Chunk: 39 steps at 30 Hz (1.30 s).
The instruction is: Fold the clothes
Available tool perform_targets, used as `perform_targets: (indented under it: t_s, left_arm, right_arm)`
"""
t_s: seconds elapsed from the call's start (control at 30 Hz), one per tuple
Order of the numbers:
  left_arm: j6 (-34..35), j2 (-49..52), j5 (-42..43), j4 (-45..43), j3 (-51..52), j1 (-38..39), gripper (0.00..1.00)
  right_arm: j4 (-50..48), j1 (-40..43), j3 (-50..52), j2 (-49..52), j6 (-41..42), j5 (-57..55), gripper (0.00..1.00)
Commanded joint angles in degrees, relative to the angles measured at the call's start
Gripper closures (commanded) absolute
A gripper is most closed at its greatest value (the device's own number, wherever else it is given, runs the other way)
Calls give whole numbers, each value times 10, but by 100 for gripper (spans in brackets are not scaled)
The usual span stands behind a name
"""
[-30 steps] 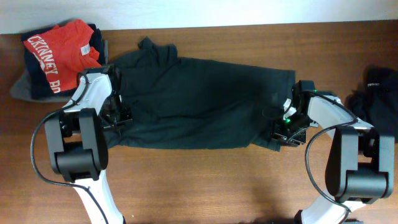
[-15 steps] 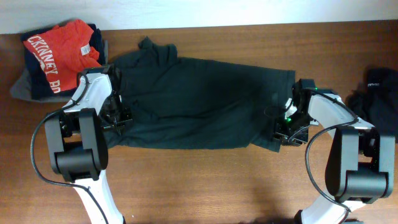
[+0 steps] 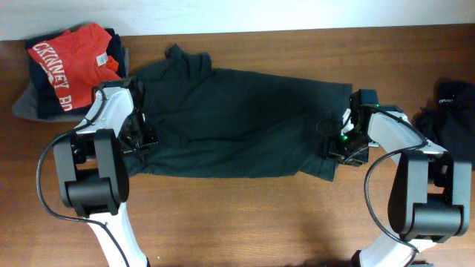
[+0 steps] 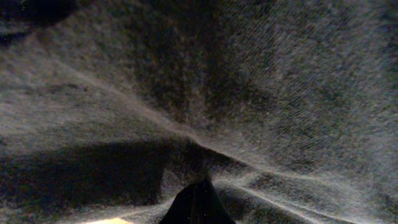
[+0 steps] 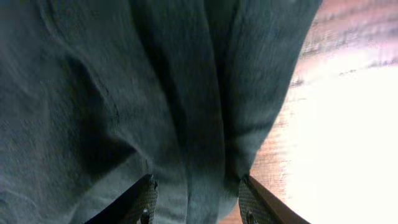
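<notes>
**Item 1. Left arm.** Reaches in from the near left and bends over the left end of the soft dark grey-green T-shirt [image 3: 237,126]. The left gripper [image 4: 198,202] is low on the cloth. Its jaws are pinched together on a gathered peak of fabric, and creases run out from the tip.

**Item 2. Right arm.** Reaches in from the near right, with the wrist turned inward over the shirt's right edge. The right gripper [image 5: 198,200] is partly spread. Its two dark fingers [image 5: 147,200] stand on either side of a hanging fold of the same shirt, and the cloth lies loose between them, not drawn tight.

**Item 3. Dark grey-green T-shirt.** Spread lengthwise across the middle of the brown wooden table [image 3: 245,215], rumpled, between the two grippers. One sleeve points to the far edge.

**Item 4. Crumpled black garment with a small white tag [image 3: 449,111].** At the table's right edge, apart from the spread shirt.

**Item 5. Red shirt with white lettering [image 3: 70,59].** On top of a pile of dark cloth at the far left corner.

**Changes since a second ago.**
- The right gripper has shifted a little along the shirt's right edge, toward the far side of the table.
- The left arm and its pinch are unchanged.
- The shirt's outline is nearly the same.
</notes>
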State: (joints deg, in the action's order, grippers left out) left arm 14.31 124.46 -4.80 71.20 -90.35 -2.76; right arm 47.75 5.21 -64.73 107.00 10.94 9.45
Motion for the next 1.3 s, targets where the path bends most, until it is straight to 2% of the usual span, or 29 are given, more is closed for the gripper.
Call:
perform_targets:
  t_s: [0.0, 0.23, 0.5, 1.27]
  left_arm:
    - [-7, 10, -6, 3, -9, -4, 98]
    - [-7, 10, -7, 5, -9, -4, 98]
    - [-7, 10, -7, 5, -9, -4, 98]
    - [-7, 10, -6, 5, -9, -4, 98]
  right_arm:
    - [-8, 1, -10, 1, 1, -9, 52]
    - [-14, 1, -19, 1, -2, -26, 53]
    - [37, 1, -76, 1, -2, -43, 53]
    - [6, 0, -39, 6, -2, -24, 53]
